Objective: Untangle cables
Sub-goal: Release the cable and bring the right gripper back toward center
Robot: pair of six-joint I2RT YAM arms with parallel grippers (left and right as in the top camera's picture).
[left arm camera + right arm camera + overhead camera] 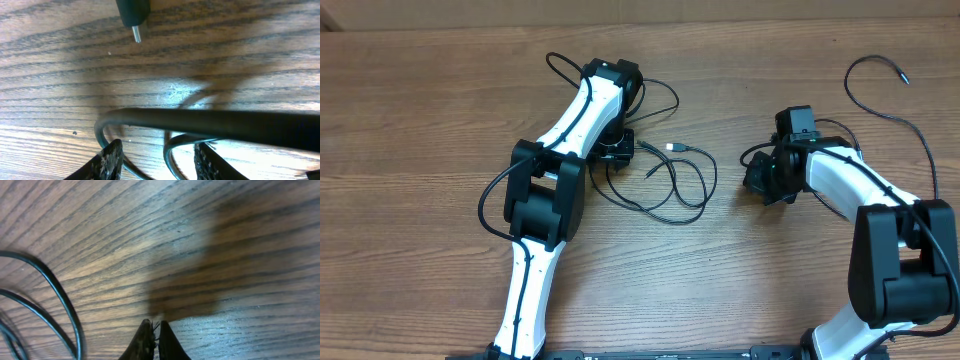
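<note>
The tangled cables lie in loose black loops mid-table, a silver-tipped plug at their top. My left gripper stands over their left edge. In the left wrist view the left gripper is open, with a cord loop on the wood between its fingers, a black cord crossing just ahead and a plug beyond. My right gripper is shut right of the tangle; in the right wrist view the right gripper holds nothing I can see, and cord strands lie to its left.
Another thin black cable curves across the far right of the wooden table, its plug end near the back edge. The right arm lies across part of it.
</note>
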